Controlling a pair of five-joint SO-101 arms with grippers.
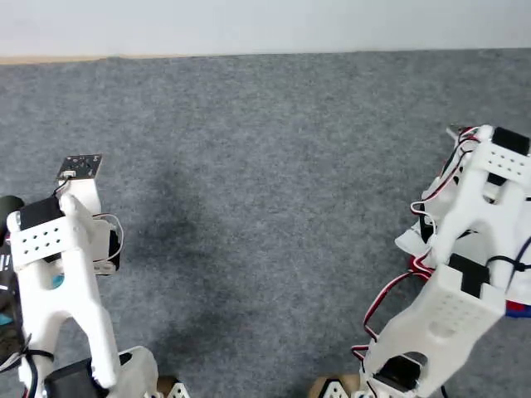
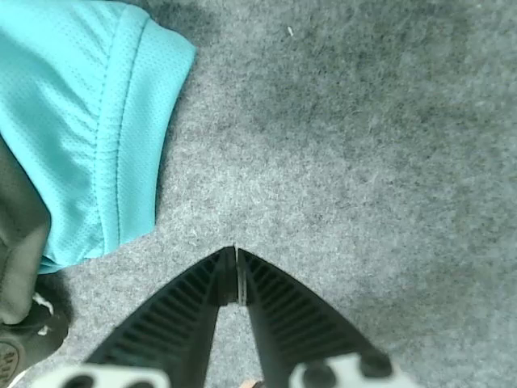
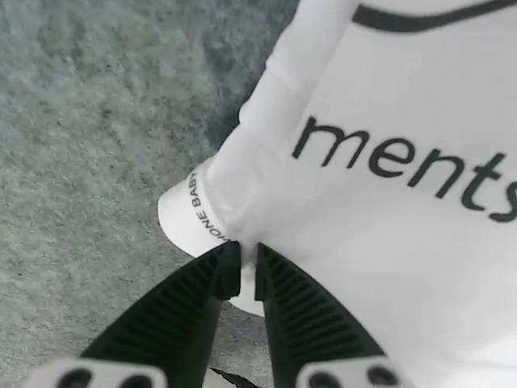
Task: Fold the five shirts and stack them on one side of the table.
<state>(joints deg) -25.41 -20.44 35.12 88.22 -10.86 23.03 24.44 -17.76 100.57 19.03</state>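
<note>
A white shirt (image 3: 388, 202) with black print lies on the grey carpeted table (image 3: 89, 121). My right gripper (image 3: 242, 257) is shut on the shirt's edge, next to a hemmed cuff. In the high view the right arm (image 1: 465, 249) stands over a heap of cloth at the table's right edge, where white fabric (image 1: 409, 241) and a bit of red (image 1: 421, 264) stick out. A teal shirt (image 2: 73, 121) lies crumpled beside my left gripper (image 2: 237, 276), which is shut with nothing in it, just above bare carpet. The left arm (image 1: 58, 249) is at the table's left edge.
The wide middle of the grey table (image 1: 265, 182) is bare carpet. A pale wall (image 1: 265, 25) runs along the far edge. A dark object (image 2: 20, 242) sits beside the teal shirt. Loose red and white wires (image 1: 390, 298) hang from the right arm.
</note>
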